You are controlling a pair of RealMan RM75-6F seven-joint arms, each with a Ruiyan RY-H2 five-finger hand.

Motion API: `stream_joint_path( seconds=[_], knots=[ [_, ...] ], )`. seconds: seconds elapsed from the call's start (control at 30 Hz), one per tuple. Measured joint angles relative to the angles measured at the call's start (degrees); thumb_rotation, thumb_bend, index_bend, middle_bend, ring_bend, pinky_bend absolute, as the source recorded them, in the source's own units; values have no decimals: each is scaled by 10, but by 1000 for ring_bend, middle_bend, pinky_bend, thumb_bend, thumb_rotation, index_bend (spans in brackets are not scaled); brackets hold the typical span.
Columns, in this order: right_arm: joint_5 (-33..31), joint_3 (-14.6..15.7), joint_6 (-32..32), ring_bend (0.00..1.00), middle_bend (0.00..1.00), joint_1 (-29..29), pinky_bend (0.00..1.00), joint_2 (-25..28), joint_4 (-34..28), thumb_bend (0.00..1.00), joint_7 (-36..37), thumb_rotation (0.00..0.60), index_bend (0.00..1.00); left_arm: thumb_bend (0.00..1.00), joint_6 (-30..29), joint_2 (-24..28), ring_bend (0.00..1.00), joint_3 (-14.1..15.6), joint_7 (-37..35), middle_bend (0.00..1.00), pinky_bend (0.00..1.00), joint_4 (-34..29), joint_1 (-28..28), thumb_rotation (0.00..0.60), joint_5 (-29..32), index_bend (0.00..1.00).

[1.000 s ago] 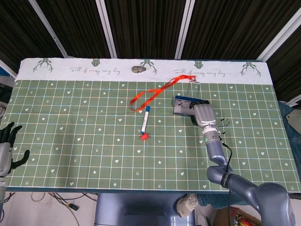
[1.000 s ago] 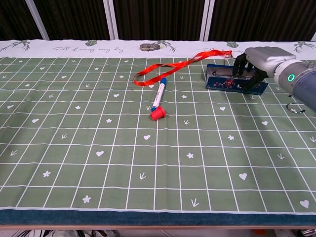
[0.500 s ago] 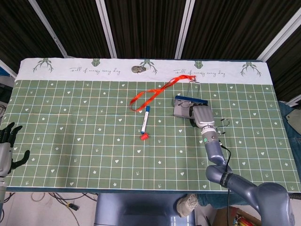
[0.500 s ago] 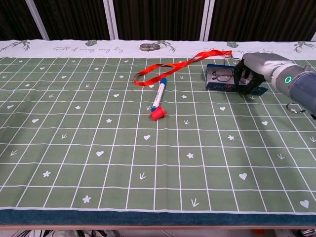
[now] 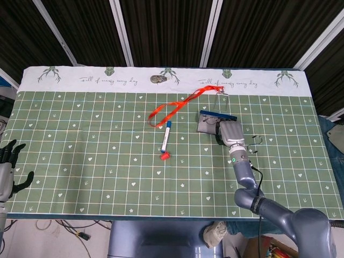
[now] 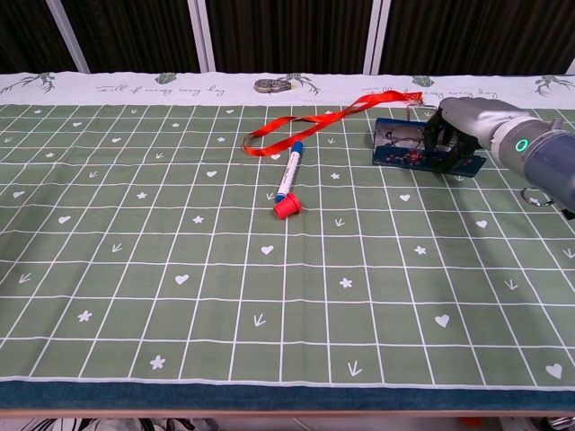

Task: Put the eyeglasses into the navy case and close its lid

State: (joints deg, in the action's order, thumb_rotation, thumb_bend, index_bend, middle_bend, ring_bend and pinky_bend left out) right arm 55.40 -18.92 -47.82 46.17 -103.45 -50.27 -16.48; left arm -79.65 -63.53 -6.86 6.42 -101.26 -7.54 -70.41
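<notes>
The navy case (image 5: 208,124) (image 6: 402,150) lies open at the right middle of the green mat, its lid (image 5: 217,114) standing along the far side. The eyeglasses (image 6: 396,138) lie inside it, only partly visible past the hand. My right hand (image 5: 229,134) (image 6: 457,133) sits at the case's right end, with its dark fingers (image 6: 443,141) curled onto the case. My left hand (image 5: 7,165) hangs off the table's front-left corner with fingers apart and nothing in it; only the head view shows it.
A red lanyard (image 5: 173,107) (image 6: 310,123) runs from mid-table to just behind the case. A blue-and-white pen with a red cap (image 5: 166,138) (image 6: 288,187) lies left of the case. A metal object (image 5: 159,79) (image 6: 272,85) sits by the far border. A small ring (image 5: 257,140) (image 6: 536,197) lies right of my forearm.
My right hand drew its fingers out of the case's inside, leaving the eyeglasses there, then settled on the case's right end. The case shifted slightly. My left hand has not moved.
</notes>
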Motion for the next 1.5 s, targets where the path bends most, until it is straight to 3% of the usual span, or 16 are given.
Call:
stream_joint_path(
  seconds=[0.17,0.6,1.5],
  knots=[
    [8,2,-12,311,375,-8,226,21,-42,578,2,600,654,357,1,0,0,0,2,0,0,1,-1,600,-1,123],
    [28,32,-65,281,357,-46,205,108,-229,576,-52,600,674,357,-7,-4,0,2,9,0,0,1,1,600,-6,123],
    [-140,16,-13,273,339,30,204,125,-239,576,-157,600,710,358,-6,-3,0,0,3,0,0,1,1,600,-5,123]
  ],
)
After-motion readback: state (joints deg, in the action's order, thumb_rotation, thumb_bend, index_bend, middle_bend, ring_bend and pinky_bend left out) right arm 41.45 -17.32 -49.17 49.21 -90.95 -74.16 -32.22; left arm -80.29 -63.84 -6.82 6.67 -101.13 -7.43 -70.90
